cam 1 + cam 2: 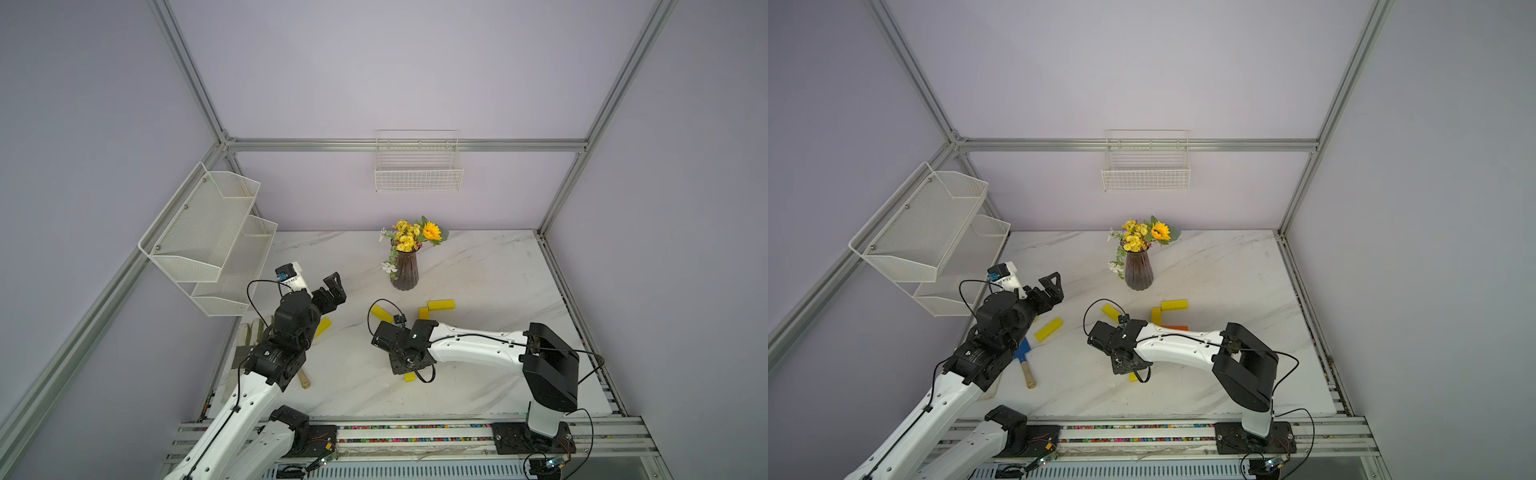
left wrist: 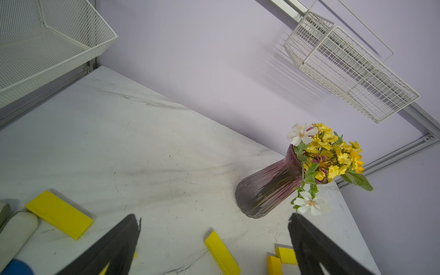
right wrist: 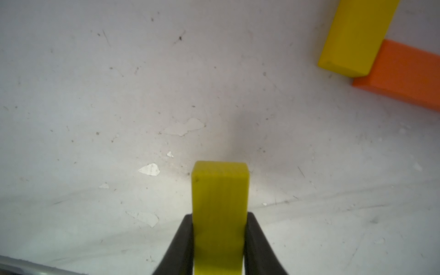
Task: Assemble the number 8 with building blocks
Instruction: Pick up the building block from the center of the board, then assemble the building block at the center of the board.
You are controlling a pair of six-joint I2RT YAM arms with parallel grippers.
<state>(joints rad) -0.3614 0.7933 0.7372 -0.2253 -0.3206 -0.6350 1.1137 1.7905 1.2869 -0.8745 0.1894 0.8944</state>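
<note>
**Held bar** (image 3: 220, 197): yellow, pinched across its narrow sides by the right tool (image 3: 219, 220), with a black finger (image 3: 181, 242) pressed on each side.
- Only the right wrist view shows this grip. In both top views the wrist covers the tool, and just an end of the held bar (image 1: 410, 377) (image 1: 1133, 377) pokes out below it.
- Spot: mid-width of the counter (image 1: 478, 270), closer to the near edge than the far.
- Cannot tell whether its lower end touches the surface.

**Toward the far edge from it:**
- The orange bar (image 3: 402, 71) lies flat, and the yellow side bar (image 3: 357, 35) touches its end at a right angle. This is plain in the right wrist view.
- In a top view the orange bar (image 1: 1177, 328) is only a sliver past the right arm.
- The top bar (image 1: 441, 305), yellow, lies crosswise just beside the far end of the side bar (image 1: 423, 313).

**Loose bars:**
- The slanted bar (image 1: 382, 313), yellow, lies apart, toward the left edge from that group.
- The stray bar (image 1: 1049, 329), yellow, lies nearer the left edge, just beside the left arm. The left wrist view shows it lying flat (image 2: 59, 214).

**Left tool** (image 2: 213, 216): fingers spread wide with nothing between them, held above the counter and facing the vase (image 2: 269, 188) of flowers, which stands near the middle of the far edge.

**Surroundings:**
- A trowel (image 1: 1027, 372) with a blue blade and wooden handle lies by the left arm.
- A pale glove (image 1: 249, 332) lies at the left edge.
- A wire basket (image 1: 417, 174) hangs on the back wall.
- A mesh shelf (image 1: 199, 232) hangs on the left wall.
</note>
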